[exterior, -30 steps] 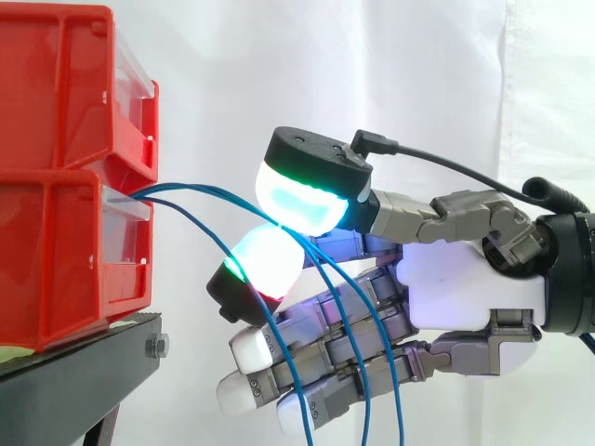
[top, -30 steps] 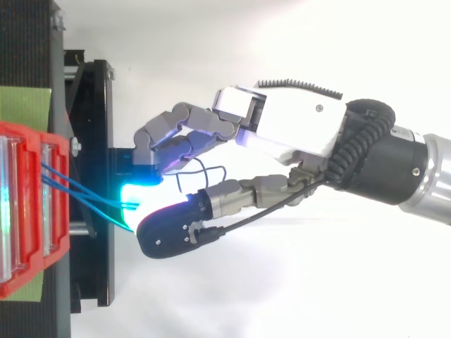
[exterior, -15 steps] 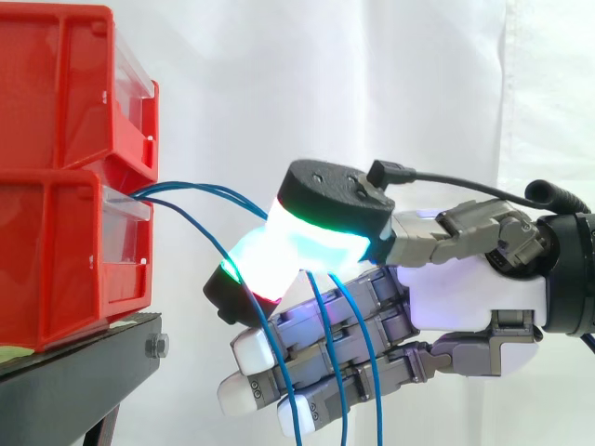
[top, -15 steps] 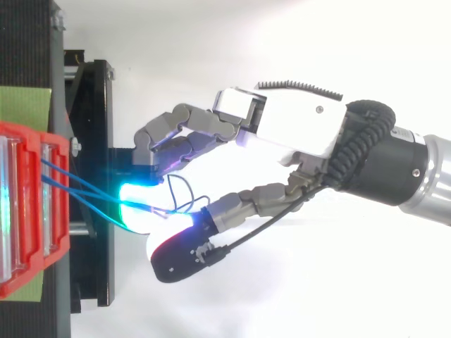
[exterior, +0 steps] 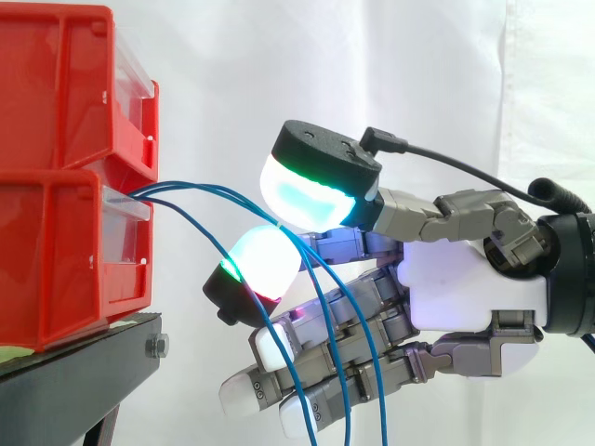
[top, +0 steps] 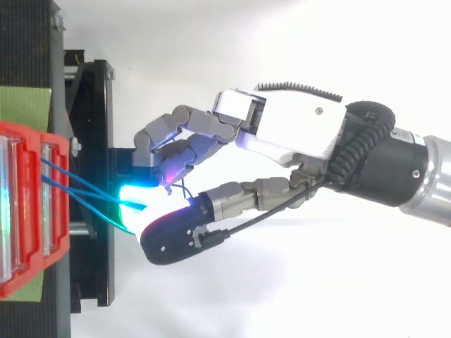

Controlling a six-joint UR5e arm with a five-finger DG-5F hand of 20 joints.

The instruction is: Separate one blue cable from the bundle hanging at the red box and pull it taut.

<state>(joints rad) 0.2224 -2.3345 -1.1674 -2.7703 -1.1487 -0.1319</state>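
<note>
Three thin blue cables come out of the lower red bin and arc to the right. They drape over a glowing fingertip, then hang slack in front of the lower fingers. My hand reaches in from the right with relaxed fingers. Its cyan-green thumb pad hovers just above that fingertip, right where the cables cross. In the top view the cables run from the bin to the glow beneath my hand. One cable hangs apart, to the left of the other two.
A second red bin is stacked on the lower one, and both rest on a black stand. A green mat lies under the bins. The white curtain hangs behind.
Half a second ago the thumb pad was pressed down on the glowing fingertip over the cables. It has since lifted.
</note>
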